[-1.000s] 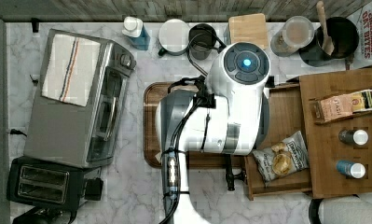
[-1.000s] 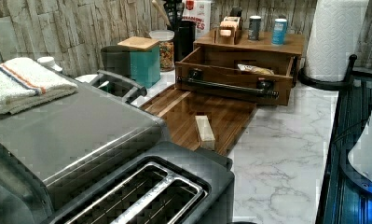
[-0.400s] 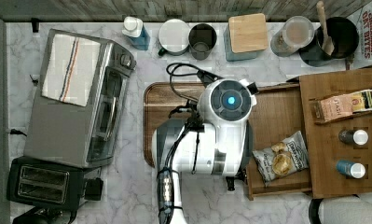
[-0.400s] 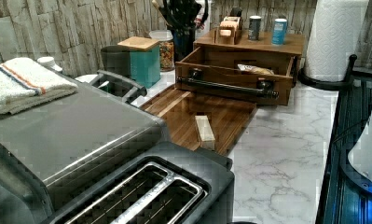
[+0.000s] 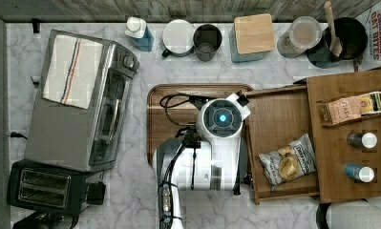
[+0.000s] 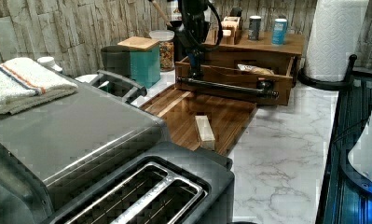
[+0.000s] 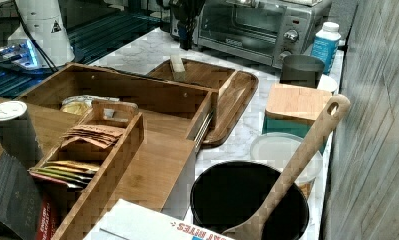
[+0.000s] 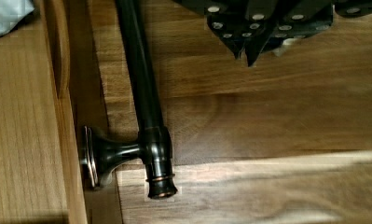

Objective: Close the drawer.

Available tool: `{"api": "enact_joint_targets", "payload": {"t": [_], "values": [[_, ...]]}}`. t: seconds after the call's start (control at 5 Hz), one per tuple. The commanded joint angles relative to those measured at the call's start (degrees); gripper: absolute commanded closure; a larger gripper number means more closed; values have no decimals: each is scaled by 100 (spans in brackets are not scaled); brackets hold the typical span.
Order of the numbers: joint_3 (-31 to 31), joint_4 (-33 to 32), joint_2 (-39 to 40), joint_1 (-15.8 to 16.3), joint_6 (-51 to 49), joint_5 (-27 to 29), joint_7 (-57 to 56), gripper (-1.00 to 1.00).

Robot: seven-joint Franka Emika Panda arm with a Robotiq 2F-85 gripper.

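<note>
Item: wide shallow brown wooden drawer [image 5: 280,119], open, rigid, likely slides stiffly. Push point: dark metal bar handle [image 8: 143,88], at my claw's [image 8: 249,44] 9 o'clock. Claw closed, empty.

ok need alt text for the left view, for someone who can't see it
An open wooden drawer with a dark bar handle sits at the back of a marble counter, a black robot arm reaching down at its front. A wooden tray lies before it, a toaster oven and toaster nearest the camera.
</note>
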Motion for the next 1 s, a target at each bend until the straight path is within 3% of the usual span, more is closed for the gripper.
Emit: {"api": "enact_joint_targets", "payload": {"t": [0.2, 0.6, 1.0], "values": [[192, -857, -62, 167, 1169, -958, -125, 100], [225, -989, 417, 220, 1554, -732, 107, 100], [137, -1134, 346, 141, 1608, -721, -34, 100]]}}
